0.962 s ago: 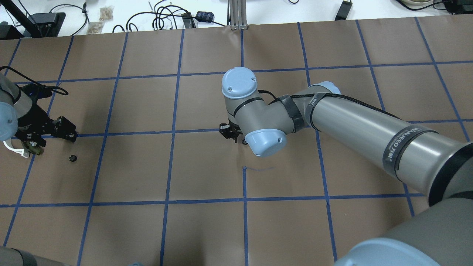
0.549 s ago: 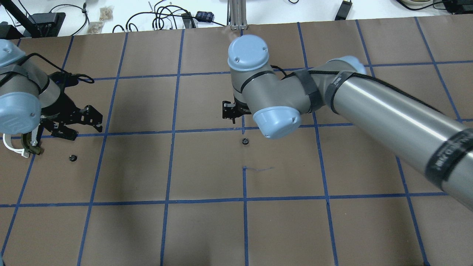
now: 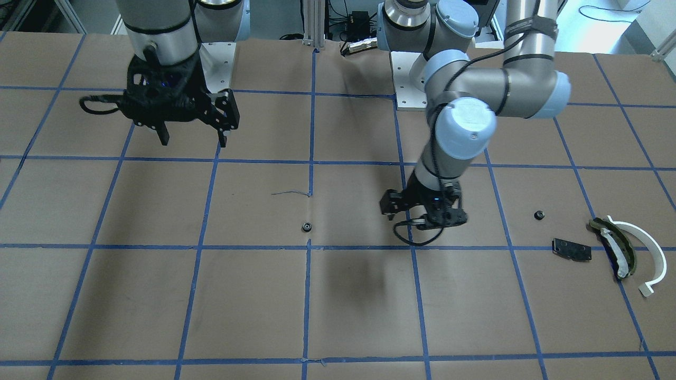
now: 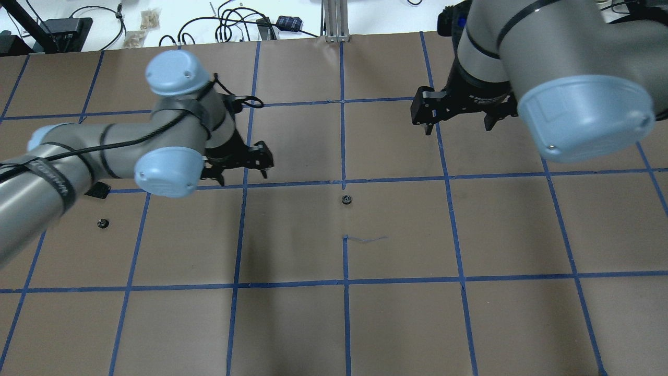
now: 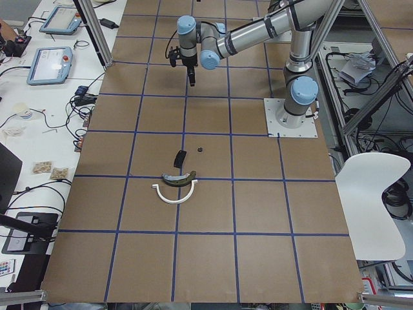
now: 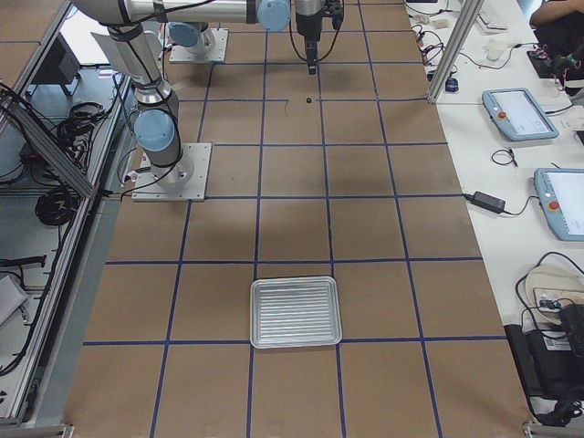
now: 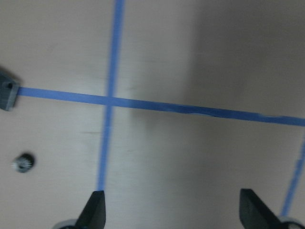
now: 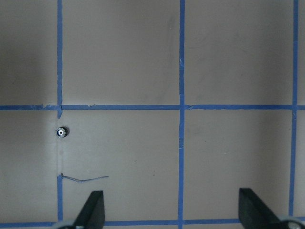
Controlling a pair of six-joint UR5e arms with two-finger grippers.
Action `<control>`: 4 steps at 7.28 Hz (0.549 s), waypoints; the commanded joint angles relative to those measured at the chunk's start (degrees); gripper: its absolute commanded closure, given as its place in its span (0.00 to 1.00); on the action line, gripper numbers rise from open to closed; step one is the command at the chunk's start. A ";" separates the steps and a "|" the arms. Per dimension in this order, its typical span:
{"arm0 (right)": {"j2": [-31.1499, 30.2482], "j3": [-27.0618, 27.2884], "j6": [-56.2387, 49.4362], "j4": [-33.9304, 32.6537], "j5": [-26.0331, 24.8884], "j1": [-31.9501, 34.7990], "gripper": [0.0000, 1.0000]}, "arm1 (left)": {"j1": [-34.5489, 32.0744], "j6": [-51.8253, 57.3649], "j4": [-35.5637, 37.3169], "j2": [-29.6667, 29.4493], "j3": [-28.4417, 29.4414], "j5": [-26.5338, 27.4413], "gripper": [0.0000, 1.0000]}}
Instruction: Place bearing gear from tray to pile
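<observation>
A small dark bearing gear (image 4: 345, 199) lies alone on the brown paper at the table's middle; it also shows in the front view (image 3: 306, 227) and the right wrist view (image 8: 62, 132). A second gear (image 3: 538, 215) lies by the pile: a black plate (image 3: 572, 249), an olive-and-black curved piece (image 3: 615, 248) and a white half-ring (image 3: 641, 248). My left gripper (image 4: 242, 169) is open and empty, between the pile and the middle gear. My right gripper (image 4: 459, 125) is open and empty, raised far right of the middle gear. The silver tray (image 6: 296, 312) is empty.
The table (image 4: 292, 324) is brown paper with a blue tape grid. Cables and small devices (image 4: 235, 23) lie beyond its far edge. The left wrist view shows the second gear (image 7: 22, 163) and a corner of the black plate (image 7: 7, 95).
My right gripper let go of the gear at the table's middle, rose and pulled back to the far right. My left arm swung from the pile toward the middle.
</observation>
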 commanded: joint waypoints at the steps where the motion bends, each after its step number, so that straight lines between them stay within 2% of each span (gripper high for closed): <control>1: -1.20 -0.50 -2.14 3.90 0.03 -1.55 0.00 | -11.69 -15.56 6.96 -6.22 1.69 -2.09 0.00; 2: -1.20 -1.55 -2.32 7.50 0.37 -1.38 0.00 | -15.39 -19.11 7.15 -8.08 2.92 -1.39 0.00; 3: -0.85 -3.48 -2.32 7.80 2.55 -1.47 0.00 | -18.21 -20.53 7.59 -9.49 3.46 -1.04 0.00; 4: 0.46 -5.06 -2.41 9.37 2.66 -1.99 0.00 | -18.76 -20.72 7.68 -9.85 3.55 -0.25 0.03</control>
